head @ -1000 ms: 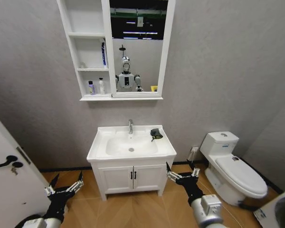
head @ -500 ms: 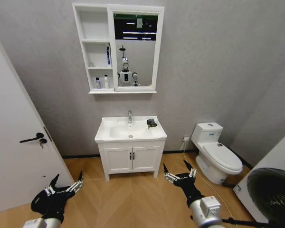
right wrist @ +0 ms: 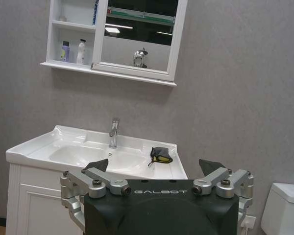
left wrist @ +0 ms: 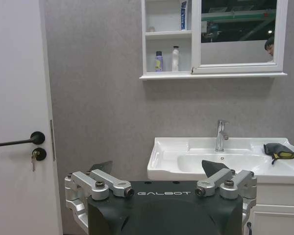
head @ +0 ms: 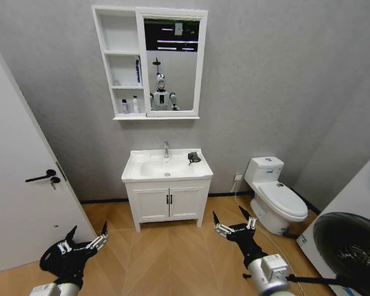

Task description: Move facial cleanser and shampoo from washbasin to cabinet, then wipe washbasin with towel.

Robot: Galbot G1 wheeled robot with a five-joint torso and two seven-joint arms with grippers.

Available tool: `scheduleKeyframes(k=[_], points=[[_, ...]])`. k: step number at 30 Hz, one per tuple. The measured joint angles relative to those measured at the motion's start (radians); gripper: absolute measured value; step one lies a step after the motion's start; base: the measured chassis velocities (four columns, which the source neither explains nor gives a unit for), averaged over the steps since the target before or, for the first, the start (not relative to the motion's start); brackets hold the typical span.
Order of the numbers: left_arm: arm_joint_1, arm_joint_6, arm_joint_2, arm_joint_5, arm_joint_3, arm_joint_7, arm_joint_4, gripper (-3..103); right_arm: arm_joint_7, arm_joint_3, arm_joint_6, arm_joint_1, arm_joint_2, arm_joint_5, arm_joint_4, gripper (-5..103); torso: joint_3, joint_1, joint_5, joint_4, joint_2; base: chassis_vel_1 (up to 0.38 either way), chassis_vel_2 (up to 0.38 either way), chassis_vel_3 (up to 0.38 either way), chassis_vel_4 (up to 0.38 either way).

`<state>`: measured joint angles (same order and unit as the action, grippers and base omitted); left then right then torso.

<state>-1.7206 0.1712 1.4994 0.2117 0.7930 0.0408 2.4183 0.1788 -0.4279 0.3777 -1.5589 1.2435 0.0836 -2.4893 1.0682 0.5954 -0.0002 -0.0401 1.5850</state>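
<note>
The white washbasin (head: 149,174) with its chrome tap stands against the grey wall ahead. The small dark towel (head: 193,157) lies on its rear right corner. Above hangs the cabinet (head: 119,117) with mirror. A purple bottle (head: 124,106) and a white bottle (head: 134,105) stand on its lowest shelf, and a blue-white tube (head: 137,69) on the middle shelf. Which is the facial cleanser or the shampoo I cannot tell. My left gripper (head: 87,229) and right gripper (head: 228,214) hang low over the floor, well short of the basin. Both are open and hold nothing.
A white door (head: 12,185) with a black handle stands at the left. A toilet (head: 277,197) sits right of the vanity (head: 168,203), and a washing machine (head: 351,246) is at the far right. Wooden floor (head: 166,259) stretches between me and the vanity.
The whole picture has shifted: the camera has drawn back, so basin and cabinet look smaller, and more of the door and washing machine has come into view. Both grippers remain open and low.
</note>
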Motion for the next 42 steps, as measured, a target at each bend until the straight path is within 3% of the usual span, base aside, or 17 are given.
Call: scheduleKeyframes(k=[42], points=[[0.000,0.000,0.000,0.000,0.000,0.000,0.000,100,0.002,0.001,0.001,0.000,0.000,0.000,0.000,100,0.000,-0.001,0.0002,0.0001,0.000,0.000,0.000,0.000,0.000]])
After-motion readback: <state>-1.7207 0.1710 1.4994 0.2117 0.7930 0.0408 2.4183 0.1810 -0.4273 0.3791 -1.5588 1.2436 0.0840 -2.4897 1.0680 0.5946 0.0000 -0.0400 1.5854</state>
